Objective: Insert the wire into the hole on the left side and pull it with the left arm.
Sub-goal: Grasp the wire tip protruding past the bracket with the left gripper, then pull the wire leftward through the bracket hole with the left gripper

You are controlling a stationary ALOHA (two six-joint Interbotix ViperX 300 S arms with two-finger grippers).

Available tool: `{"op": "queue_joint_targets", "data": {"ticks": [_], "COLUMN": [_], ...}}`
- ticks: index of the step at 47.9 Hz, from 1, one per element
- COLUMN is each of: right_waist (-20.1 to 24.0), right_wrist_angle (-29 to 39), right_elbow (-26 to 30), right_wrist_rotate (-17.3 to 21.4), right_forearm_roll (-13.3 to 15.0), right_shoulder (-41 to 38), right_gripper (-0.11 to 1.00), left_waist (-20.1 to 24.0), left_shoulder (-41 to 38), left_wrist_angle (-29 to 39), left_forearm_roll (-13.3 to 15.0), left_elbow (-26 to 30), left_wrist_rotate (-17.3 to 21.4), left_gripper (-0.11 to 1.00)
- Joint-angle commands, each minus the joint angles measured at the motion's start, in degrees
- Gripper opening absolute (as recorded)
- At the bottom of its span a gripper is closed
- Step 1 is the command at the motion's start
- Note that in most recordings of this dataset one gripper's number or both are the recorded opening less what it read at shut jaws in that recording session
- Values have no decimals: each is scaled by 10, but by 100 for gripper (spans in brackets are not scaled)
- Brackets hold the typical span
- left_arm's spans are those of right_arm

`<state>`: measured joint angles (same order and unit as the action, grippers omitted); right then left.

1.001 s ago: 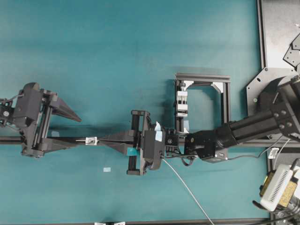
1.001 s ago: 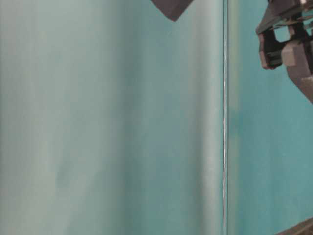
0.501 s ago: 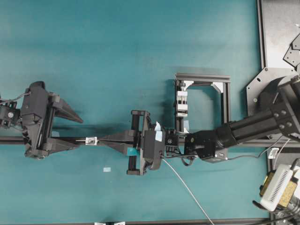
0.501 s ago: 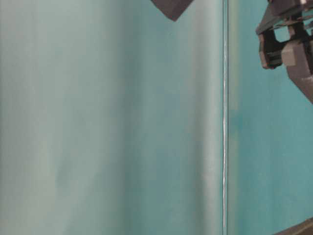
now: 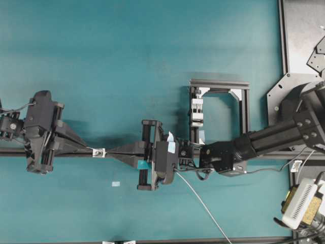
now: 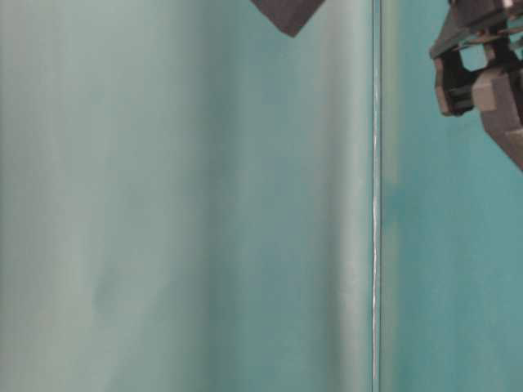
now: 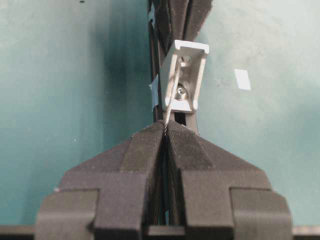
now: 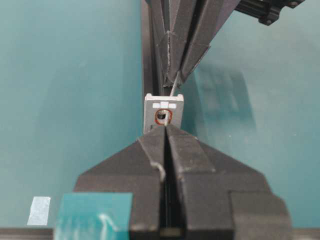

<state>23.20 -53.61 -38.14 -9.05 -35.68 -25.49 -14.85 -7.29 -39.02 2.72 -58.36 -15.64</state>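
Seen from overhead, the left arm's gripper (image 5: 84,148) lies low along a black rail (image 5: 122,151) that crosses the teal counter (image 5: 127,61), its two long pointed fingers drawn together into a single tip aimed right at a small white bracket (image 5: 99,152). The right gripper (image 5: 114,151) reaches in from the opposite side, stretched out level from a thick black forearm, and its fingertips meet the bracket's other face. Light-blue tape patches mark its body.

In the left wrist view the left gripper (image 7: 165,131) is clamped on the wire (image 7: 171,97): the thin, pale grey strand rises from between the ribbed black pads and runs straight up into the bracket (image 7: 182,75), a square metal piece with a screw head showing inside it. In the right wrist view the right gripper (image 8: 165,131) is also closed, with the wire (image 8: 175,89) pinched between its matte black fingers. The hole (image 8: 163,116), a small dark opening ringed in red, sits in the bracket (image 8: 163,112) just above the fingertips; the wire comes out of the bracket's far side and ends in the left gripper's tip (image 8: 174,67).

Behind the right gripper the wire (image 5: 203,206) trails loosely down across the counter toward the lower edge. A square black frame (image 5: 245,109) with a white clip block (image 5: 197,112) stands behind the right wrist.
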Motion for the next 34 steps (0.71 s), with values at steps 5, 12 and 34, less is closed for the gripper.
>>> {"op": "queue_joint_targets", "data": {"ticks": [5,12,34], "right_waist": [-4,-4,-1], "right_wrist_angle": [5,12,12], "right_elbow": [6,5,-20], "right_wrist_rotate": [-2,-2,-3], "right_forearm_roll": [-1,-1,15], "right_shoulder": [10,14,51], "right_gripper": [0,0,77], "left_waist": [-2,-2,-2], "left_shoulder": [7,7,22], "left_wrist_angle": [1,1,2], "left_forearm_roll": [-1,-1,-1], "left_elbow": [11,11,-6], "left_wrist_rotate": [1,0,1], "left_gripper": [-10,-10,-10]}}
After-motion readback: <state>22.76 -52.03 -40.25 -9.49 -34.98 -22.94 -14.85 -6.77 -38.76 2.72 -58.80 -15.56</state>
